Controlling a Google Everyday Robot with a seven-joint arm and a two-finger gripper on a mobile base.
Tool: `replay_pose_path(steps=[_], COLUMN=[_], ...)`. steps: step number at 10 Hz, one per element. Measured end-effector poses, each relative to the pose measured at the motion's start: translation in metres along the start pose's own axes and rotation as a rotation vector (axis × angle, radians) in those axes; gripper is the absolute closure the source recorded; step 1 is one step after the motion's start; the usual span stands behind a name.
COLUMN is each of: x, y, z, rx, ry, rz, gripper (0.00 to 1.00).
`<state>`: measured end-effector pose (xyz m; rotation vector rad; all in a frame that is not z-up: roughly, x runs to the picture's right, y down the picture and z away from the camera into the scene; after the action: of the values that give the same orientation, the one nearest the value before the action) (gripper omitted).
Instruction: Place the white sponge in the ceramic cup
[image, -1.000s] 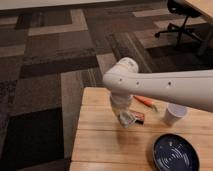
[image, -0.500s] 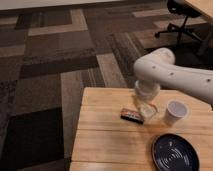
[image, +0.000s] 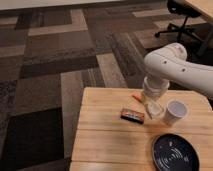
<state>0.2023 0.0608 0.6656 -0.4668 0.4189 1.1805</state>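
Sponge (image: 155, 110) hangs tilted in the gripper (image: 154, 109), which looks clenched on it well above the table (image: 100, 145), directly under the white wrist. Just to its right stands the cup (image: 175, 112), upright, near it but apart, with nothing inside as far as can be seen. To do this step well, I judge it should go a little to the right, stay above the rim and be centred over the mouth before release. The cup is narrow, so a corner caught on the rim could tip it or leave the block perched. Left of the gripper lies a dark bar (image: 132, 115), and behind it a small orange thing (image: 136, 96). The dark blue plate (image: 174, 152) in front carries nothing.
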Motion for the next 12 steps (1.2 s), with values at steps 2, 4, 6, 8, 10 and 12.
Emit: replay_pose_path(steps=[2, 4, 6, 8, 10, 12], x=[-0.008, -0.006, 0.0, 0.009, 0.012, 0.014], y=[-0.008, -0.03, -0.075, -0.111, -0.134, -0.144], z=[-0.001, 0.0, 0.0, 0.0, 0.007, 0.015], rx=[-0.057, -0.061, -0.022, 0.032, 0.057, 0.061], ry=[-0.034, -0.041, -0.034, -0.026, -0.043, -0.064], rz=[0.024, 0.047, 0.074, 0.081, 0.082, 0.073], gripper=[0.97, 0.97, 0.97, 0.97, 0.97, 0.97])
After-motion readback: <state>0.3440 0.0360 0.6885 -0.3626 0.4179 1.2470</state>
